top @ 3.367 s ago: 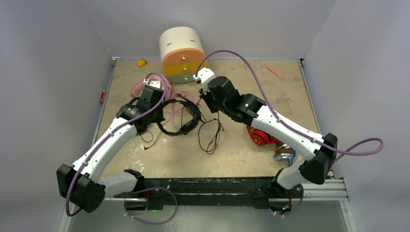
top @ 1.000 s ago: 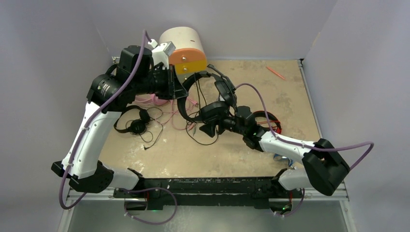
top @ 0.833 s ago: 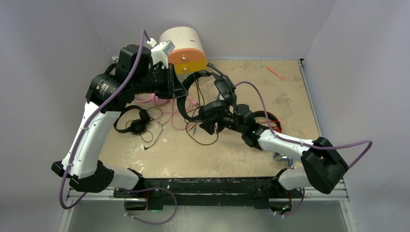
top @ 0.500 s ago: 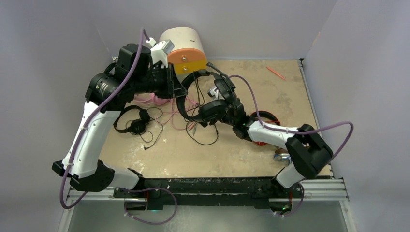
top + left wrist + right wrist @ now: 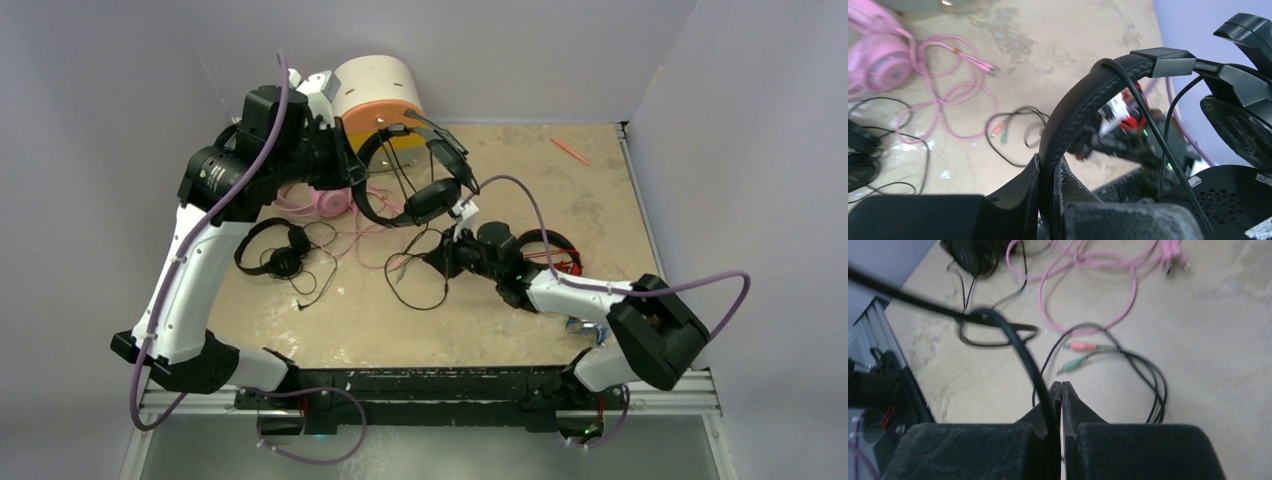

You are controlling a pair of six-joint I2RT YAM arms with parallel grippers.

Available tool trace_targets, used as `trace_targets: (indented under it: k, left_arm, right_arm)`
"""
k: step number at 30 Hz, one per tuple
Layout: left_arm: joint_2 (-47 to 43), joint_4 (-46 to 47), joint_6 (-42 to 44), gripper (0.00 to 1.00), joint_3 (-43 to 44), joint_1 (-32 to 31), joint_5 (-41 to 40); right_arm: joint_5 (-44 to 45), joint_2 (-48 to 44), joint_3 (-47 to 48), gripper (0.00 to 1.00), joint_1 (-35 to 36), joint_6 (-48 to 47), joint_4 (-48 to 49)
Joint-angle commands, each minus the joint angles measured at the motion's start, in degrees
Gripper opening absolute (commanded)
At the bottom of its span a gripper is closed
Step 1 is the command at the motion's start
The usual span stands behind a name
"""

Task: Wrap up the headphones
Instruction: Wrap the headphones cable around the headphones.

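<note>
Just changed at the right claw (image 5: 1060, 388): spread wide half a second back, now pressed together on the thin black cable (image 5: 1020, 352), seen running straight into the pinch in the right wrist view. Also dropped lower and nearer than before, now well in front of the drawer box (image 5: 375, 95), just above the loose loops and the pink and green plugs (image 5: 1082, 346) on the bench (image 5: 590, 200)

No change at the left claw (image 5: 1048, 167): still clamped on the padded headband (image 5: 1083, 100) of the black headphones (image 5: 410, 170). Raised a lot since the last look, now hanging in the air right in front of the drawer box, ear cups down, cable trailing down toward the right claw

Meaning for the task: band held in one claw, cable caught in the other, so probably ready to start winding cable round the band. No real turn on it yet, only one strand lying across the band in the left wrist view. Slack mostly on the bench, tangle risk with the pink cable (image 5: 1088, 305) close by

Rest untouched: pink headphones (image 5: 325, 200) front-left of the drawer box, second black pair (image 5: 275, 250) further front-left, red pair (image 5: 545, 250) front-right behind the right arm, brown pair (image 5: 585, 322) mostly hidden by that arm. All four unwrapped
</note>
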Motion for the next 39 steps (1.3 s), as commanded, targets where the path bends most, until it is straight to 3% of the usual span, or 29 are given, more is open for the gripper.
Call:
trace_targets:
  k: [1, 5, 15, 27, 32, 39]
  left_arm:
    - [0.2, 6.9, -2.1, 0.0, -0.6, 3.5, -9.7]
    - [2.5, 8.5, -2.1, 0.0, -1.7, 5.7, -19.3]
    - [8.8, 13.5, -6.7, 0.0, -1.3, 17.3, -22.2]
    - [10.0, 16.2, -8.1, 0.0, -11.8, 19.5, -26.4]
    - [6.6, 22.3, -3.4, 0.0, -18.9, 19.5, -19.6]
    - [4.4, 25.3, -3.2, 0.0, -27.1, 19.5, -22.0]
  right_arm:
    - [-0.9, -5.8, -6.1, 0.0, 3.3, 3.5, -2.8]
    - [-0.5, -13.7, -10.6, 0.0, 6.4, 4.8, -6.0]
    - [-0.6, -23.1, -6.6, 0.0, 16.1, 2.4, -21.6]
    - [7.7, -42.5, 6.6, 0.0, 18.0, 0.5, -45.2]
    - [14.9, -43.7, 13.3, 0.0, 18.0, 1.9, -57.8]
    - [17.3, -43.2, 20.9, 0.0, 17.9, 1.6, -63.6]
